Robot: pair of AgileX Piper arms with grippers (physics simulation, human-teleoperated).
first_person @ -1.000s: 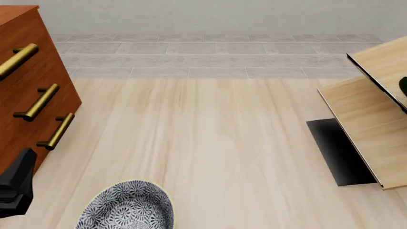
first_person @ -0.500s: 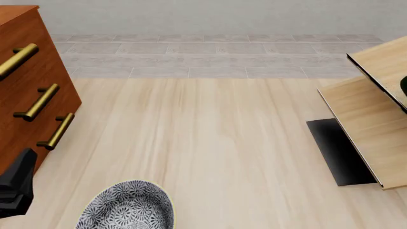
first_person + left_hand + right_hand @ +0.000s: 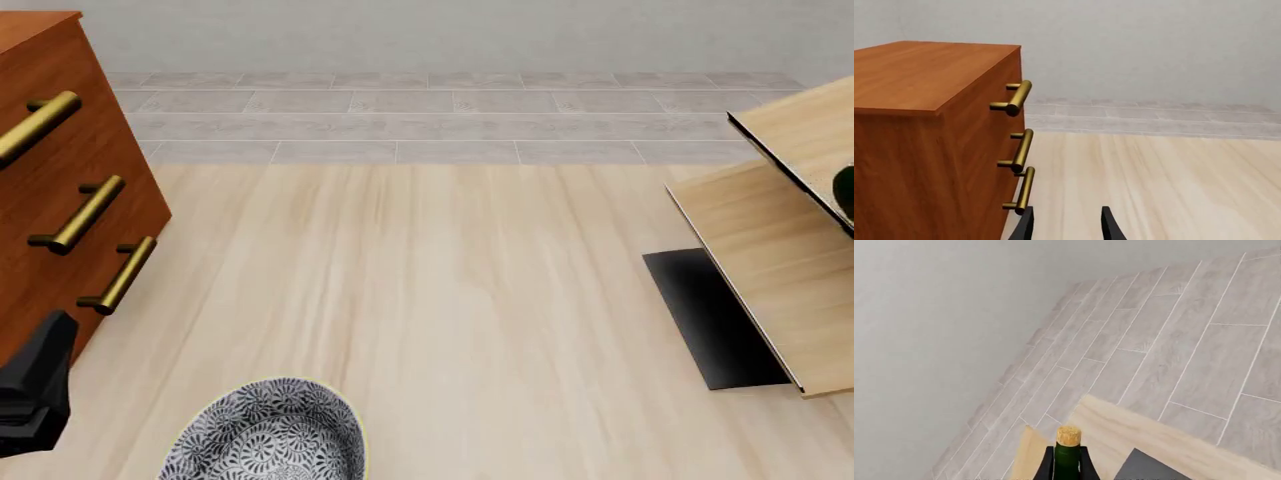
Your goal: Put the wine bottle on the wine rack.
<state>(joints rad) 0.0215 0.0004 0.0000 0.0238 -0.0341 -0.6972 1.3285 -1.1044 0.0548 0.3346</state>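
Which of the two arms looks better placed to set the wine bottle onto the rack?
The right. Its tool already grips the wine bottle by the neck, above the wine rack. The left tool is empty beside the drawer cabinet.

Only the neck and cork of the wine bottle (image 3: 1067, 456) are seen in the right wrist view; its body is cut off. The wine rack (image 3: 781, 270) is cropped by the front view's right edge.

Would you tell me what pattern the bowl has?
The bowl has a dense black-and-white floral pattern, clearest in the front view.
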